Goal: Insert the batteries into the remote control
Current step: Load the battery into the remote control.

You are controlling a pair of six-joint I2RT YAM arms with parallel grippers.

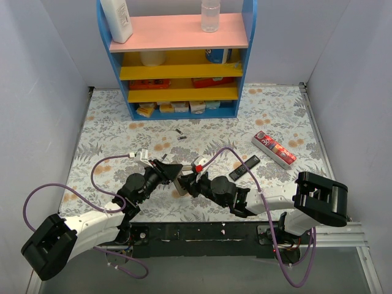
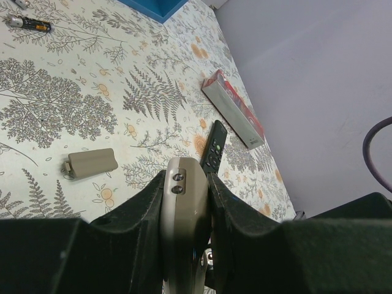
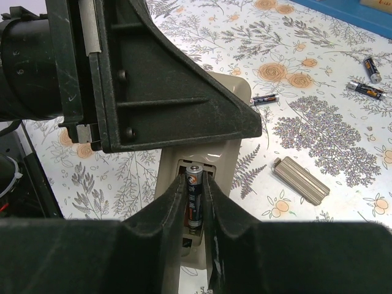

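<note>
1. Closest to the arm bases, the right gripper [image 3: 195,184] reaches the remote control [image 3: 226,156] from its near right side; its fingers are drawn in to a narrow gap and pinch one battery [image 3: 194,199] between them; the battery lies lengthwise in the open compartment in the remote control's grey-beige back, its metal tip at the compartment's far end; I cannot tell whether it is fully seated.
2. The left gripper [image 2: 185,184] meets the remote control from the left; its jaws are closed tight on the remote control across its thickness, one finger lying over the back; the remote control sits between the two grippers, over the near middle of the flowered tablecloth [image 1: 110,122].
3. Just beyond the remote control, a small flat grey cover piece [image 2: 92,162] lies alone on the cloth, touching nothing.
4. A loose battery [image 3: 264,99] lies near the remote control's far end; two more batteries [image 3: 366,90] [image 3: 372,67] lie farther out, close to each other.
5. To the right of the remote control lies a slim black remote [image 1: 244,167]; beyond that, farther right, lies a long red box [image 1: 275,149].
6. Well apart from the remote control, at the far edge, stands a blue shelf unit [image 1: 177,67]; a white bottle [image 1: 116,18] and a clear bottle [image 1: 210,15] stand on its pink top.
</note>
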